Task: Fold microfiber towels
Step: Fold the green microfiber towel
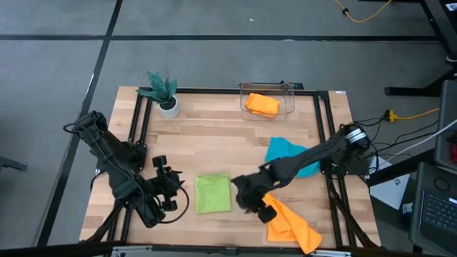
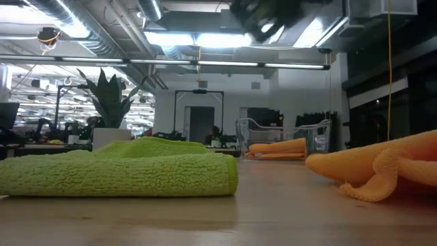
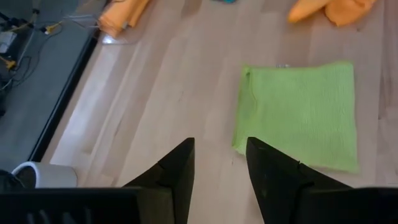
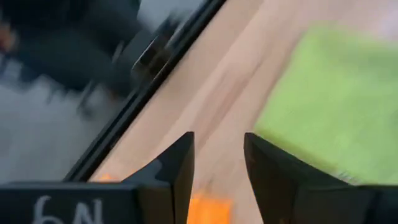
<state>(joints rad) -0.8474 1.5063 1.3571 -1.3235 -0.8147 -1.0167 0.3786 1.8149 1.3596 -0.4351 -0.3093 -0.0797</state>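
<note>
On the tabletop [image 1: 214, 146], the right claw [image 1: 251, 194], fingers spread and holding nothing, hovers between two towels. The folded green towel [image 1: 213, 193] lies just at its nine o'clock. The crumpled orange towel [image 1: 293, 225], long axis toward five o'clock, lies beside it, far from the left claw [image 1: 170, 187], which is also spread.

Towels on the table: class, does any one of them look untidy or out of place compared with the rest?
Yes. The orange towel at the table's front right lies crumpled and skewed, one corner near the edge, while the green towel lies flat and folded. The teal towel is also bunched, partly under the right arm. Another orange towel sits neatly in the clear bin.
</note>
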